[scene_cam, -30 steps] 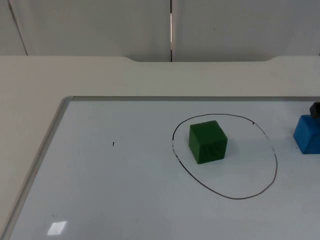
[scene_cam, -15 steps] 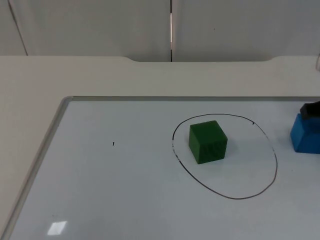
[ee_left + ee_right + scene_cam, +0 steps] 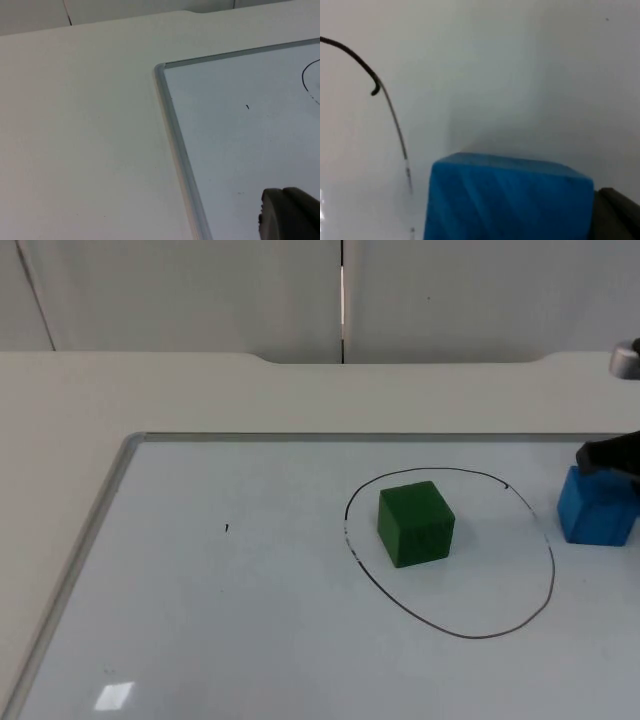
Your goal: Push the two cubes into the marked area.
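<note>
A green cube (image 3: 415,523) stands inside the black hand-drawn oval (image 3: 480,585) on the whiteboard, near the oval's far left side. A blue cube (image 3: 597,508) sits just outside the oval's right edge, close to the line. My right gripper (image 3: 612,454) comes in from the right and rests against the blue cube's far right side. In the right wrist view the blue cube (image 3: 510,197) is very near, with the oval's line (image 3: 390,112) just beyond it and the right gripper (image 3: 617,212) beside the cube. My left gripper (image 3: 290,216) waits over the whiteboard's left part.
The whiteboard's metal frame (image 3: 95,530) runs along the left and far sides, with bare white table (image 3: 60,410) beyond it. The frame's corner (image 3: 161,70) shows in the left wrist view. A small black mark (image 3: 226,528) lies on the board left of the oval.
The blue cube has slid left toward the oval's right edge, with the right gripper following behind it. The green cube has not moved.
</note>
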